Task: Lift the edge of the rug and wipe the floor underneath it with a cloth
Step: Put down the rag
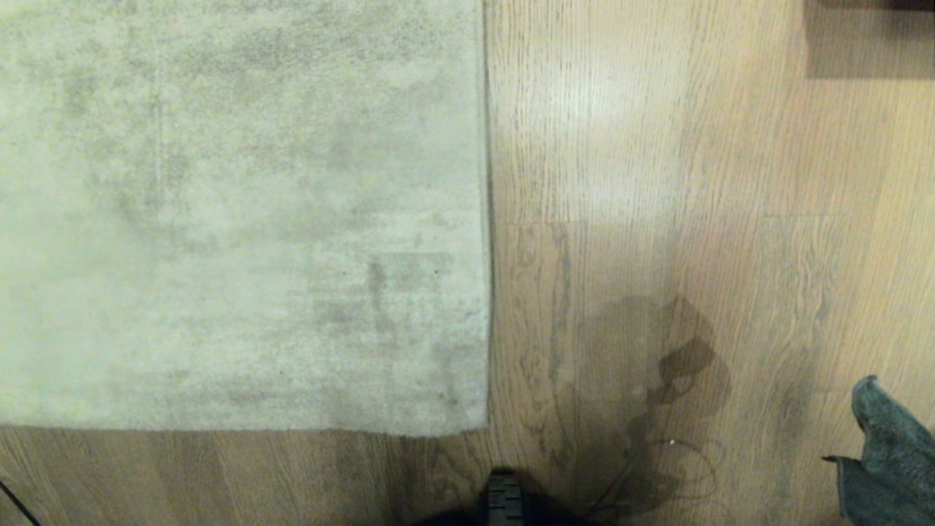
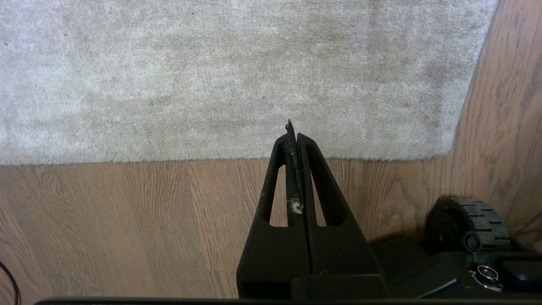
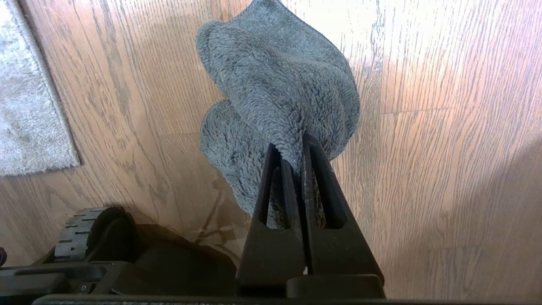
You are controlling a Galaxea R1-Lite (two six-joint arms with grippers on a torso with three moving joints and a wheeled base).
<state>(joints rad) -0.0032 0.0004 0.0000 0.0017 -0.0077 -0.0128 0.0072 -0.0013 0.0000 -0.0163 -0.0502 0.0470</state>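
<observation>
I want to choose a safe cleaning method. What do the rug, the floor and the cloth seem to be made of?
The rug looks like short-pile woven textile, pale grey-beige and mottled, with a thin bound edge. The floor appears to be wood or wood-look planks: light oak with visible grain, plank seams, a slight sheen. The cloth, pinched in the right gripper, seems to be fuzzy grey-teal microfibre or fleece.

A dark brown block of furniture or shadowed panel (image 1: 869, 36) fills the far corner of the head view, its edge straight against the wood; what it is cannot be made out. A thin black cable (image 1: 14, 504) curves in at the near left edge, and it shows again in the left wrist view. Dark, tangled shadows (image 1: 657, 394) lie on the planks near the middle.
</observation>
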